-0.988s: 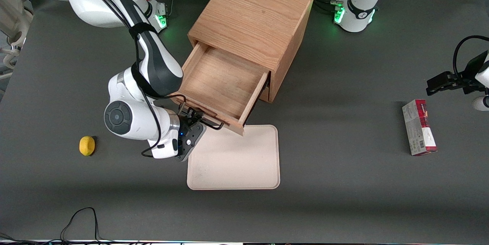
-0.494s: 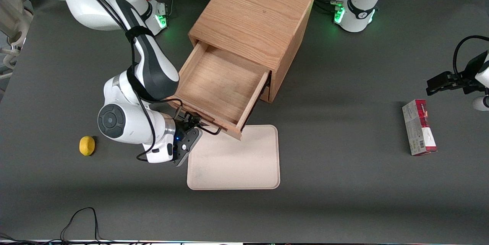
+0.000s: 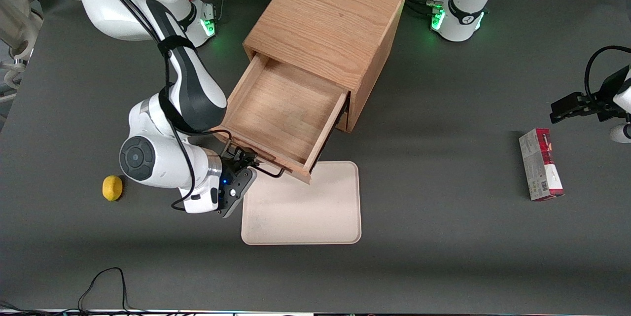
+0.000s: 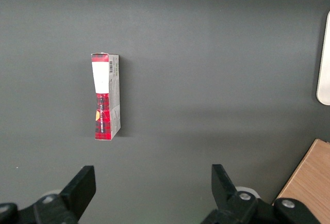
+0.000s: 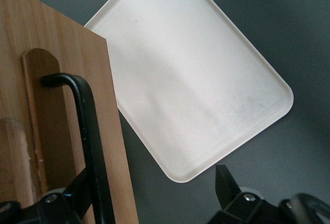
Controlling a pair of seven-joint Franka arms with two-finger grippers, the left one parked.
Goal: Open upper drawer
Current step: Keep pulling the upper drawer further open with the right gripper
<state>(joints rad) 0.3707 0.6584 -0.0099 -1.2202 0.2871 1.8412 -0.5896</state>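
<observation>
The upper drawer (image 3: 281,109) stands pulled far out of the oak cabinet (image 3: 325,20), and its square tray body is empty. Its thin black bar handle (image 3: 271,172) runs along the drawer front, on the side nearest the front camera. My gripper (image 3: 245,157) is at the handle's end toward the working arm. In the right wrist view the gripper (image 5: 149,182) is open, its fingers wide apart. One finger (image 5: 77,193) lies against the handle (image 5: 87,126) beside the drawer front (image 5: 56,79). The other finger (image 5: 224,180) hangs free over the table.
A cream tray (image 3: 305,207) lies flat just in front of the open drawer, nearer the front camera; it also shows in the right wrist view (image 5: 191,79). A lemon (image 3: 112,188) lies toward the working arm's end. A red box (image 3: 540,163) lies toward the parked arm's end.
My gripper and wrist have moved nearer the front camera and toward the working arm's end. The drawer has slid a little farther out of the cabinet with them.
</observation>
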